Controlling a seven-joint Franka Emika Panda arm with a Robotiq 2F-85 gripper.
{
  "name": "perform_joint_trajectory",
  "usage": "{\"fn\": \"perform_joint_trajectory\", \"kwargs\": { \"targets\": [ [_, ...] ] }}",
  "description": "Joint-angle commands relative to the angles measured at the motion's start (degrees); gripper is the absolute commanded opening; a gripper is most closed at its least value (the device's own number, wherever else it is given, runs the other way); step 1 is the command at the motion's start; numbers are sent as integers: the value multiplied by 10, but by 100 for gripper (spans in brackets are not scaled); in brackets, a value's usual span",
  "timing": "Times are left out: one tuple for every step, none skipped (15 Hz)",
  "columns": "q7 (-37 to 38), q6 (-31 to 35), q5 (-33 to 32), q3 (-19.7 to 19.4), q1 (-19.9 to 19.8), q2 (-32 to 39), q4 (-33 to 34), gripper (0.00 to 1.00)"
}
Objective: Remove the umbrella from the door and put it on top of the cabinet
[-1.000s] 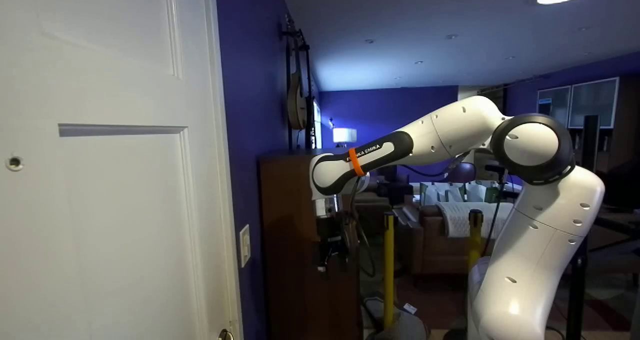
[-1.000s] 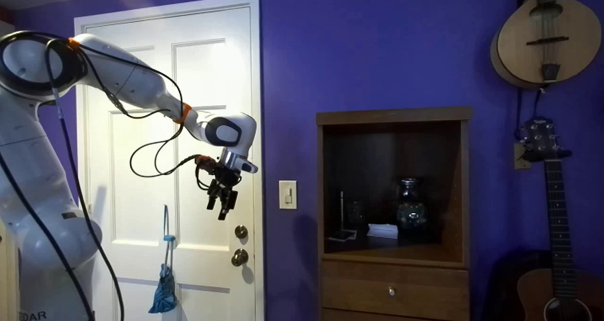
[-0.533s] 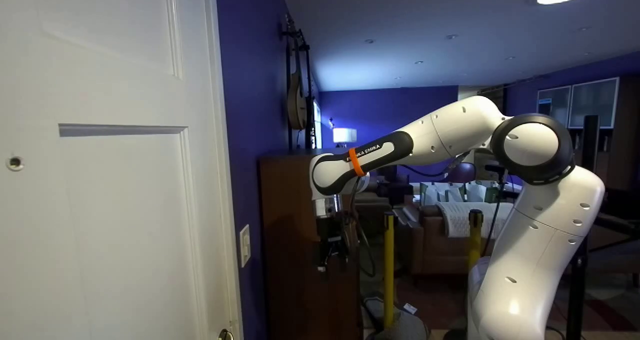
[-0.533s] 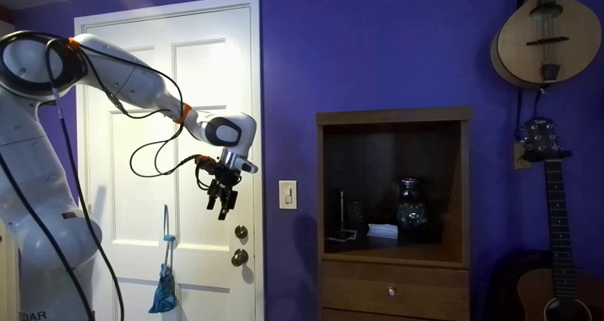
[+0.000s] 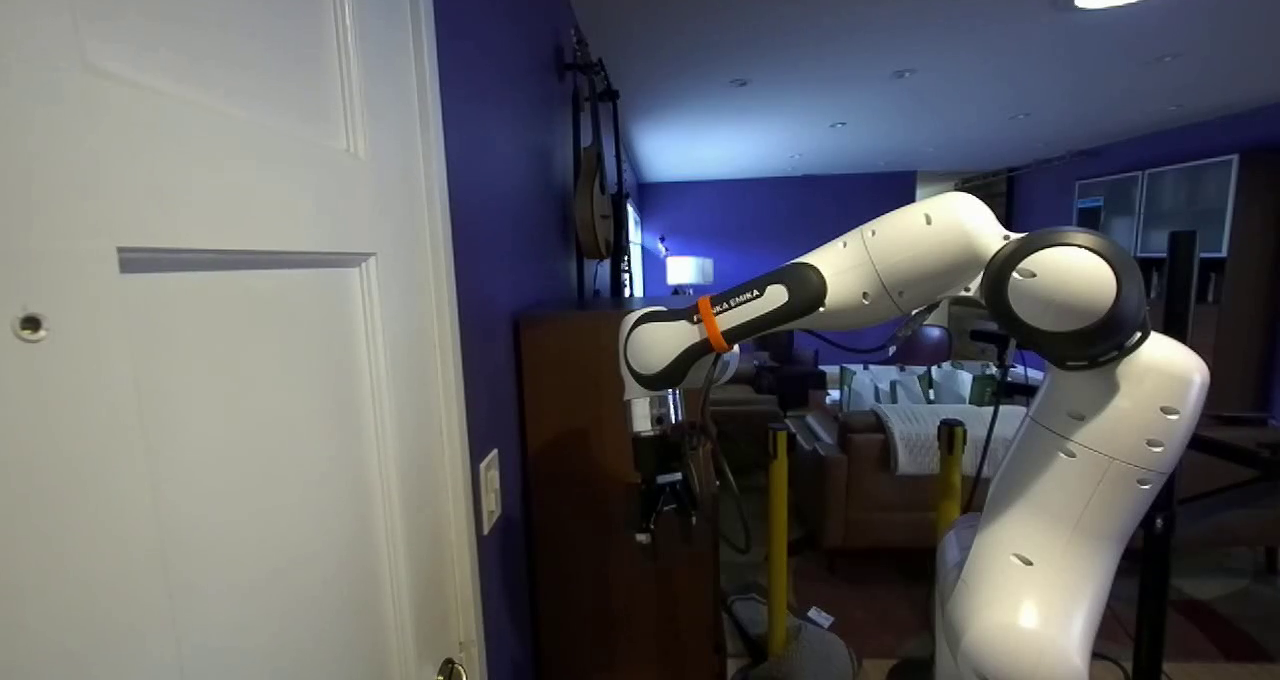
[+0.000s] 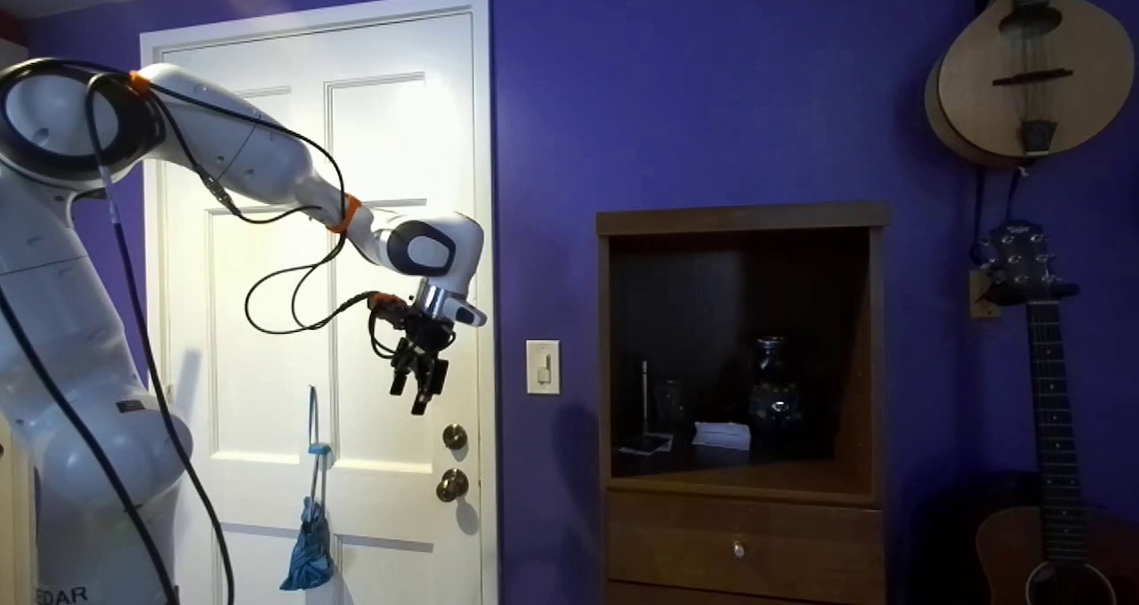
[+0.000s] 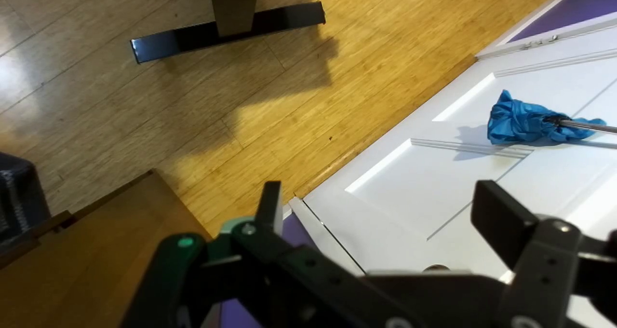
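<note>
The umbrella (image 6: 309, 547) is blue, folded, and hangs from the white door (image 6: 383, 338) by a cord. In the wrist view the umbrella (image 7: 525, 120) shows bunched blue cloth and a metal shaft against the door (image 7: 385, 173), at the right. The brown wooden cabinet (image 6: 743, 218) stands right of the door with a flat top; its side shows in an exterior view (image 5: 570, 410) and in the wrist view (image 7: 106, 265). My gripper (image 6: 416, 391) points down, open and empty, above and right of the umbrella. It also shows in an exterior view (image 5: 666, 525) and the wrist view (image 7: 385, 207).
Door knobs (image 6: 452, 485) sit below the gripper. A light switch (image 6: 543, 367) is on the purple wall between door and cabinet. A vase (image 6: 777, 400) and papers stand on the cabinet's shelf. Guitars (image 6: 1054, 427) are at the far right. Yellow posts (image 5: 778, 540) stand behind.
</note>
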Motion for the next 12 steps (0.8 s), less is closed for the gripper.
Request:
{"fn": "perform_joint_trajectory", "kwargs": {
  "targets": [
    [-3, -1, 3, 11, -12, 1, 1, 100],
    [-3, -1, 3, 11, -12, 1, 1, 100],
    [-3, -1, 3, 11, -12, 1, 1, 100],
    [-3, -1, 3, 11, -12, 1, 1, 100],
    [-3, -1, 3, 11, -12, 1, 1, 100],
    [-8, -1, 5, 18, -4, 8, 5, 100],
    [-2, 1, -1, 31, 2, 14, 6, 100],
    [-2, 5, 1, 44, 12, 16, 3, 100],
    [1, 9, 0, 57, 19, 15, -5, 100],
    [-1, 13, 1, 69, 26, 13, -12, 100],
    [-13, 32, 7, 82, 38, 4, -36, 100],
    [-18, 43, 10, 92, 47, 5, -46, 100]
  ]
}}
